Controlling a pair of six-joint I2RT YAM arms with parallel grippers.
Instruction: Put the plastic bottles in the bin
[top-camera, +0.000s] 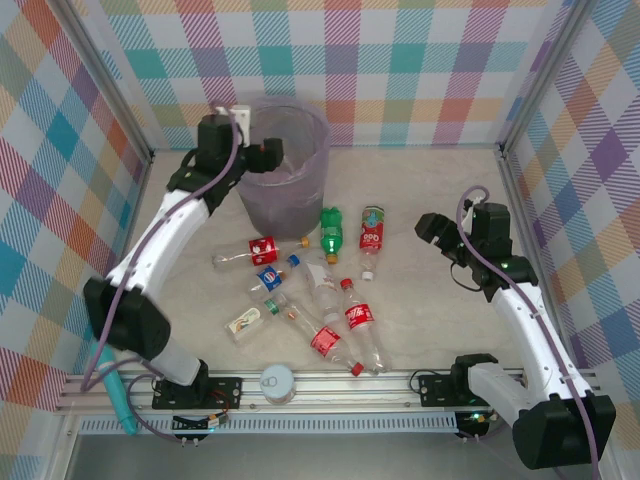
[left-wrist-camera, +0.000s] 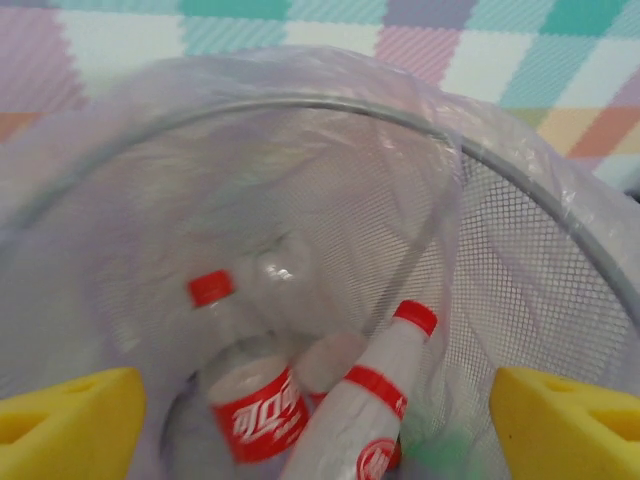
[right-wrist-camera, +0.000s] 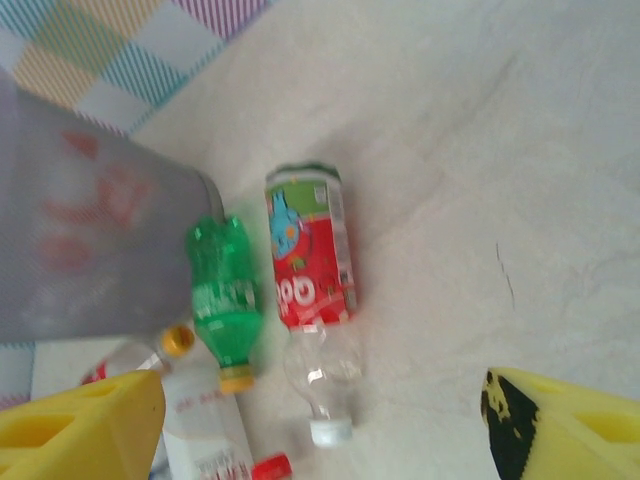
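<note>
The left pincer (left-wrist-camera: 320, 400) hangs over the bin (left-wrist-camera: 300, 100) with its yellow fingers (left-wrist-camera: 70, 420) spread wide and nothing between them. Below it, two red-label bottles (left-wrist-camera: 255, 405) lie at the bottom of the bin, leaning on each other inside the lilac bag.

From above, the bin (top-camera: 290, 200) stands in the upper middle of the picture, with the left pincer (top-camera: 270, 152) at its left rim. The other plastic bottles (top-camera: 320, 300) lie in a loose heap on the tabletop (top-camera: 430, 180) in the middle of the picture, just below the bin.

The right pincer (right-wrist-camera: 322, 400) is open too and holds nothing. In its own view the fat red bottle (right-wrist-camera: 308, 250) lies in the middle, its cap toward the bottom. The green bottle (right-wrist-camera: 222, 290) lies just beside it on the left, close to the bin wall (right-wrist-camera: 90, 240). I cannot tell if the green one touches the wall.

I think the drop is done, so the left arm should go straight up. That way its fingers won't snag the thin bag. The right pincer would do well to take the fat red bottle, since its right side is free. It should grab the wide middle, not the thin neck. It should come down slowly so it doesn't bump the green bottle. The white canister (top-camera: 277, 381) at the bottom of the top picture should be left alone.
</note>
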